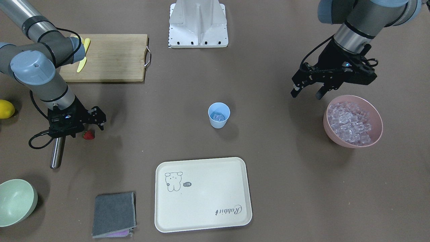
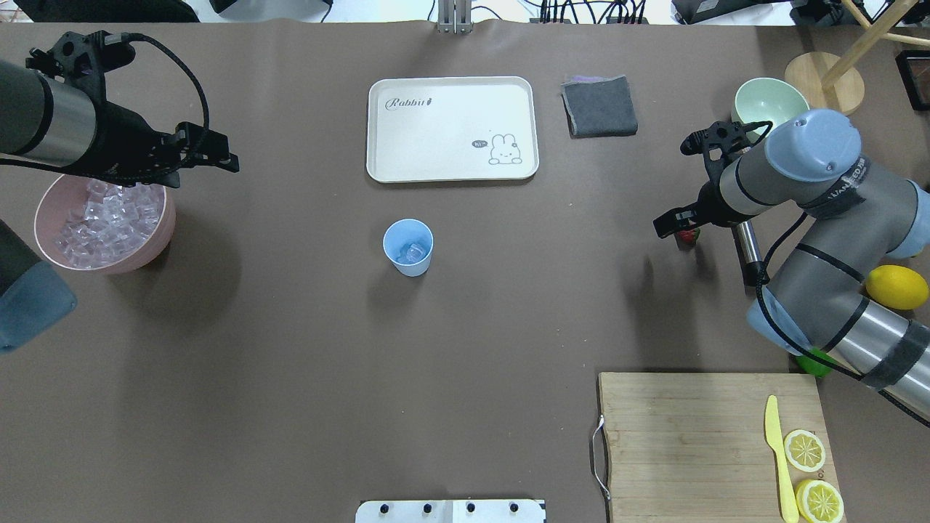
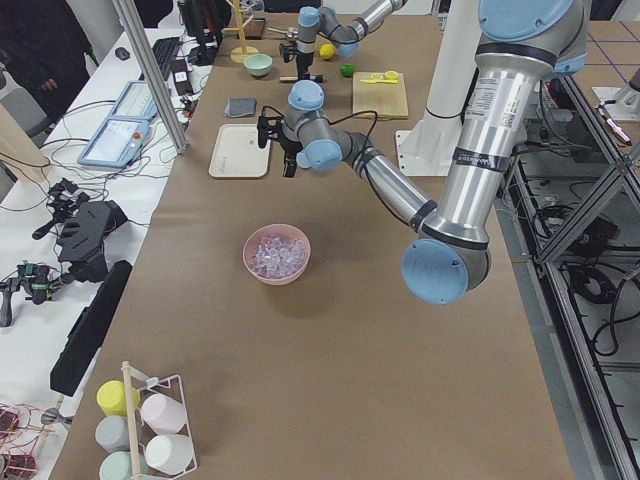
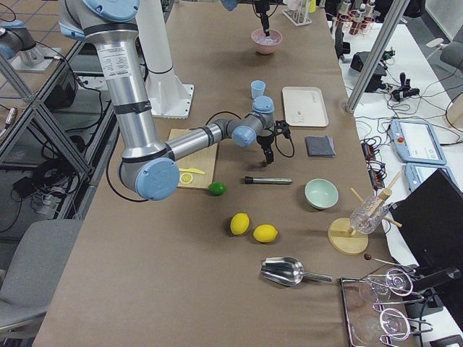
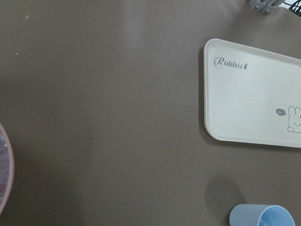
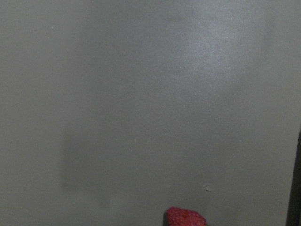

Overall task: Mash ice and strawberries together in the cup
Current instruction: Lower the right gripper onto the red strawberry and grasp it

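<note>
On my right wrist feed the strawberry (image 6: 186, 217) is cut off at the six o'clock edge, so only part of it shows. From overhead the right gripper (image 2: 674, 229) covers most of it, and I cannot make out how its jaws stand. My left wrist feed clips the cup (image 5: 261, 215) at five o'clock and the pink bowl (image 5: 3, 174) at nine. The right arm (image 2: 821, 174) hides most of the lime (image 2: 814, 362). The ice (image 1: 218, 116) in the cup is too small to count.

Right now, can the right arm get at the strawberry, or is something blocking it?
Probably yes. The right gripper is poised close by the strawberry, which lies alone on the bare table; the metal muddler lies off to one side, not touching it.
</note>
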`<state>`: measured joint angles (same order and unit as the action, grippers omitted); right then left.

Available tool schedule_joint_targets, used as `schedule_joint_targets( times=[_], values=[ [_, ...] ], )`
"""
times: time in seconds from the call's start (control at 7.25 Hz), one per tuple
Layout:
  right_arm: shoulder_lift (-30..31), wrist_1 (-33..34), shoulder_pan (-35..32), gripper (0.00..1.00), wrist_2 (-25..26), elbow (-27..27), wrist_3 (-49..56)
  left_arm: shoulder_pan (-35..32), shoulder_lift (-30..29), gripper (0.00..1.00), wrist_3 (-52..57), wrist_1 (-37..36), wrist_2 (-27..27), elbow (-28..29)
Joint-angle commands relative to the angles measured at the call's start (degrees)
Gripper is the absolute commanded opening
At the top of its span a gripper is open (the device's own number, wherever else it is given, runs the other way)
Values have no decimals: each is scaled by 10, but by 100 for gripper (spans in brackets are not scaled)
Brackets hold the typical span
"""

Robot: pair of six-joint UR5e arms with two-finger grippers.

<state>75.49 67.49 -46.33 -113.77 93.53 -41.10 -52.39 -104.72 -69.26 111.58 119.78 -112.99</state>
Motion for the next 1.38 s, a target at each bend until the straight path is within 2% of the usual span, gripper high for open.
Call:
schedule_joint_targets(
  times=[0.0,0.28,0.41,0.55,0.69,0.97,1.24],
  values=[
    [4,0,1,99,1,-4,-2,0,-2,97,0,-1,0,-1],
    [-1,0,1,97,2,-19,-5,2,-4,97,0,-1,-1,0],
    [-2,0,1,59,2,-21,-5,3,-4,97,0,-2,-1,0],
    [-1,0,1,27,2,-24,-5,3,-4,97,1,-2,-1,2],
    [-2,0,1,0,1,-24,-1,3,-5,97,1,-2,-1,4],
    [-4,-1,-4,0,1,-18,1,3,-4,97,1,-2,-1,4],
    [-9,2,-37,0,-13,37,3,2,-3,97,1,-2,-1,2]
  ],
)
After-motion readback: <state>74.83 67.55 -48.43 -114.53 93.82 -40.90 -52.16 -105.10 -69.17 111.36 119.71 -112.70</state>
